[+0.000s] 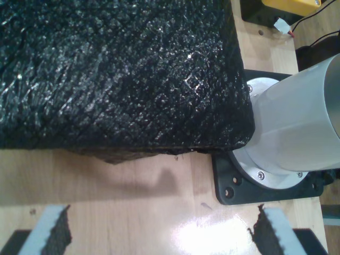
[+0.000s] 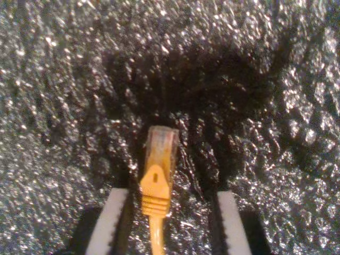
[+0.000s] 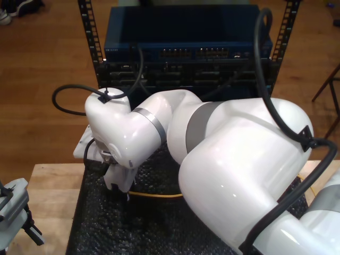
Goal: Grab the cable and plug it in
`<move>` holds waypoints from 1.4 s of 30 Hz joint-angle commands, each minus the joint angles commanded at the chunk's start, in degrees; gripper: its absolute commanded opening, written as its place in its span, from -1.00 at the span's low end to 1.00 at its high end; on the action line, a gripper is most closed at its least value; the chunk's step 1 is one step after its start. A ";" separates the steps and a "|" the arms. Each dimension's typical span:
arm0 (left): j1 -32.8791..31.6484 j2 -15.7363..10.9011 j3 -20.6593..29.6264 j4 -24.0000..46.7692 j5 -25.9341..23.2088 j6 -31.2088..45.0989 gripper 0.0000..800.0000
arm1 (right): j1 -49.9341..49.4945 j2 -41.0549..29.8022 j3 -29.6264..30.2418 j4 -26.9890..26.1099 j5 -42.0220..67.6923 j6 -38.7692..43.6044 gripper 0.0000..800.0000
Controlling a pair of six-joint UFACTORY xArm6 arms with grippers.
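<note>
Claw of my second gripper [image 2: 168,223] spread, seemingly untouching, around one cable [image 2: 157,175] on foam [image 2: 53,106].

The cable [image 3: 156,196] lies on the foam mat [image 3: 106,228], which covers part of the table [image 3: 50,186]. Its plug [image 2: 160,154] rests between my second gripper's [image 2: 170,223] fingers. The server rack [image 3: 186,53] stands behind the table's far edge.

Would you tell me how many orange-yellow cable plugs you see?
1. The cable ends in one clear plug, lying on the black foam mat between the open fingers of my second tool. Others may be hidden.
</note>
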 joint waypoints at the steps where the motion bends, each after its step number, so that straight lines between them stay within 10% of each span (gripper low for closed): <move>1: 0.00 0.00 0.00 0.00 0.00 0.00 1.00 | 0.00 0.00 0.00 0.09 0.00 0.00 -0.18; 42: -0.44 0.53 -0.35 0.00 0.00 -0.09 1.00 | 0.70 0.53 -0.88 -5.63 0.18 1.49 -0.89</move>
